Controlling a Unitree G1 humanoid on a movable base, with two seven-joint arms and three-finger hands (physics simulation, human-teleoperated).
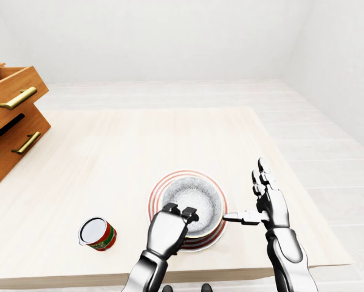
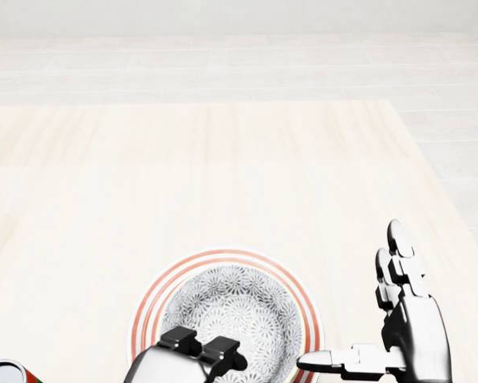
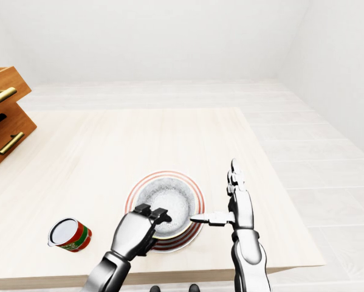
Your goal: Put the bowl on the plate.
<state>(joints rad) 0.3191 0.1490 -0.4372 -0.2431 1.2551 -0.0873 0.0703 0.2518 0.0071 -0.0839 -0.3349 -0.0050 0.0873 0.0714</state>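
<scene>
grey-and-white flower-patterned ceramic bowl (image 2: 227, 307) sits inside the rings of the white plate with red rim stripes (image 2: 223, 254), roughly centred, close to the bottom edge of the pale wooden counter (image 1: 139, 146). cannot tell if the bowl's base rests on the plate or hangs just above it.

left hand (image 1: 168, 230) is closed narrow on the bowl's near rim, fingers (image 2: 180, 338) hooked over the inside and the thumb outside. right hand (image 1: 270, 207) is spread wide and holds nothing, fingers up, thumb pointing at the plate's right edge, just beside it and not clearly touching.

handling, as a judgement: the bowl looks stiff, glazed, slippery and chippable, moderately heavy for a one-sided pinch. the rim is the only real grip point. a hold on one side may tip it, so it should be kept level and let go gently. the plate is loose and could slide if the bowl is pushed.

around: red-and-green tin can with a white top (image 1: 97, 234) stands left of the plate, apart from it. brown wooden drawer unit with brass handles (image 1: 11, 121) is well apart at far left. nothing blocks the plate. the counter edge is near, so there is a risk in dragging the bowl that way.
</scene>
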